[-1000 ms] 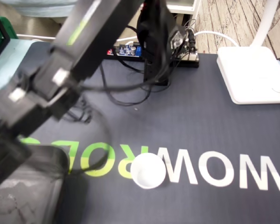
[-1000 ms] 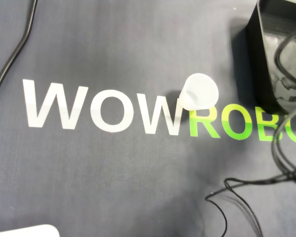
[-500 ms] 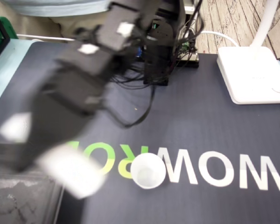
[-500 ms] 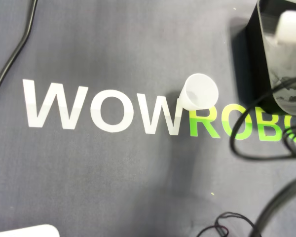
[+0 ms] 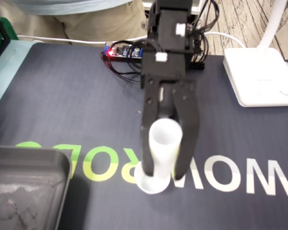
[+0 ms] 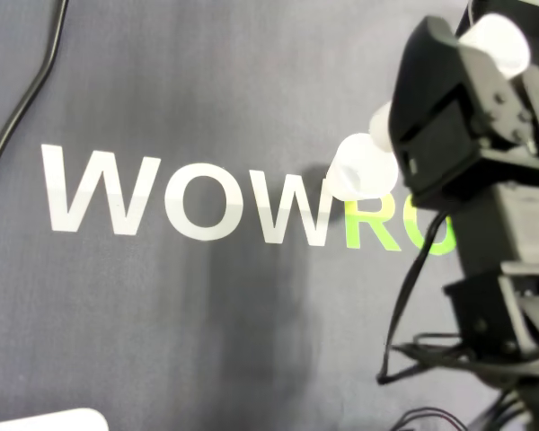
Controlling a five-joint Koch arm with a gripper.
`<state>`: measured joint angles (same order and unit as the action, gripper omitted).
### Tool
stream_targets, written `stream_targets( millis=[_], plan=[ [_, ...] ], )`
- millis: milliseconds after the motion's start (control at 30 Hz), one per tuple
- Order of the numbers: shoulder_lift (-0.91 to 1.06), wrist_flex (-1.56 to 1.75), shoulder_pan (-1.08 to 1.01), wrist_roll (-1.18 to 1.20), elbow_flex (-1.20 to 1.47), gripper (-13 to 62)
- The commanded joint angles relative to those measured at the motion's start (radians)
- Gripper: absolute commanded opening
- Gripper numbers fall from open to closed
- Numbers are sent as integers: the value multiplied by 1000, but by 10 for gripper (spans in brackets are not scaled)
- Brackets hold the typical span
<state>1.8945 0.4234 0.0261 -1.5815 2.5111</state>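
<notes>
jaws: you have them clamped on a white cup, one finger against each side of its wall.
tool: the gripper (image 5: 163,173) points almost level across the mat, its fingertips low beside the cup's base in the fixed view.
load: the held cup (image 5: 164,143) hangs upright, mouth up, its long axis vertical and running across the fingers.
target: the standing cup (image 5: 151,186) sits mouth up on the mat (image 5: 62,96), where the white letters meet the green. The overhead view shows it (image 6: 355,171) partly under the arm.
relation: the standing cup lies straight below the held cup, the two axes nearly in line. In the fixed view the lower rim peeks out a little to the left.
contact: you cannot tell whether the upper base is already inside the lower rim or just above it.
next move: likely a straight descent with a slight nudge to the left of that view, then let go.
clearance: the tray (image 5: 33,154) and the lamp base (image 5: 259,76) stand well apart.
</notes>
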Motion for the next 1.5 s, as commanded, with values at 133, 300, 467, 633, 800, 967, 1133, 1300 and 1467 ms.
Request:
stream_targets(
  millis=[133, 300, 467, 633, 800, 967, 1133, 1300, 1467],
  plan=[
    [-41, 89, 0, -48, 3, 19],
    [-115, 204, 0, -63, 35, 19],
    [-141, 227, -2, -86, 37, 19],
    [-160, 227, -9, -91, 37, 19],
    [-204, 278, -17, -92, 35, 19],
    [-252, 308, -23, -92, 34, 20],
    [-256, 308, -31, -91, 28, 38],
    [-261, 308, -60, -78, 12, 206],
    [-216, 307, -75, -46, 37, 260]
  ],
)
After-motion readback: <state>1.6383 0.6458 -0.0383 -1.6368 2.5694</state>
